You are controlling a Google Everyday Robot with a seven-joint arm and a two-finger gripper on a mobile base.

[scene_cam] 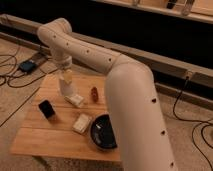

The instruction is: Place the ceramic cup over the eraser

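Observation:
My gripper (66, 80) hangs from the long white arm over the back left of the wooden table (50, 140). It is shut on the ceramic cup (66, 89), a small cream-white cup held upright well above the tabletop, next to the far end of the long white bar (75, 99). The eraser (46, 108), a small black block, lies on the table to the front left of the cup, apart from it and uncovered.
A small brown object (94, 93) lies right of the bar. A pale whitish block (82, 123) sits mid-table, and a wide black bowl (104, 132) is at the front right. Cables and a dark box (27, 65) lie on the floor to the left.

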